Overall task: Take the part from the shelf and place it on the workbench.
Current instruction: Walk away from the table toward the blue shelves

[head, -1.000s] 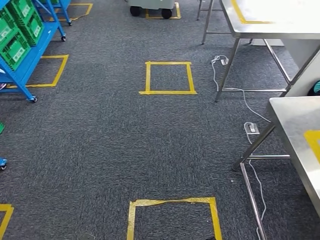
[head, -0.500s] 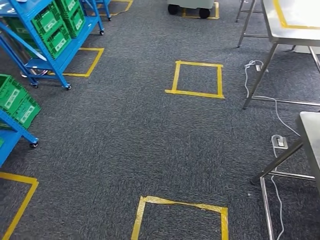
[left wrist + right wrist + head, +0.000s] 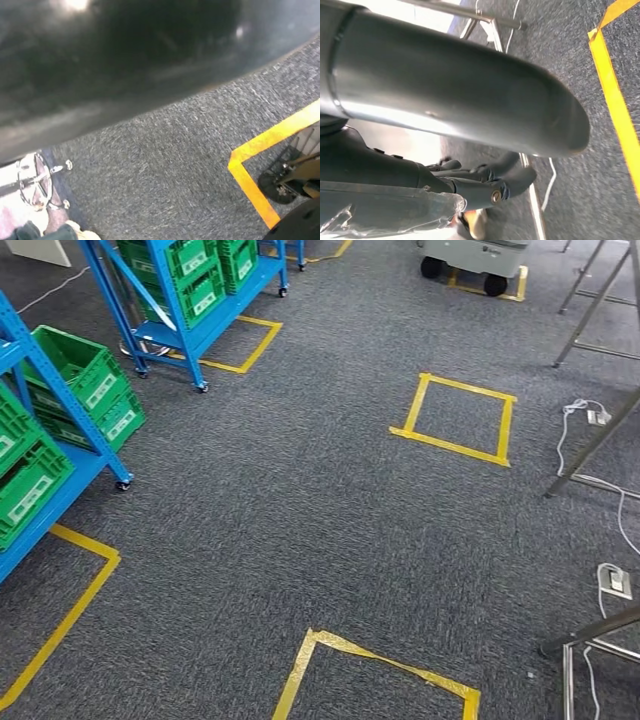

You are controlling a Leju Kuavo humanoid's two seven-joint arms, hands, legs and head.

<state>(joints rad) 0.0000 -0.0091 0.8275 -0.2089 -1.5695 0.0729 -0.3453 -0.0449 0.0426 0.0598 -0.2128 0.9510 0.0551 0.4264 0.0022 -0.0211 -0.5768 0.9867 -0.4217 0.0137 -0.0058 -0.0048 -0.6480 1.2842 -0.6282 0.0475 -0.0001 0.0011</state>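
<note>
While near workbench (image 3: 491,21) (right), robot hand (image 3: 482,182)

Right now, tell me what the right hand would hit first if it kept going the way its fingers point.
The right hand points at the grey carpet, near a white cable. The carpet probably comes first, but depth is unclear.

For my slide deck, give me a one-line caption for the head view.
Grey carpet marked with yellow tape squares, blue shelving holding green crates at left, steel table legs at right.
</note>
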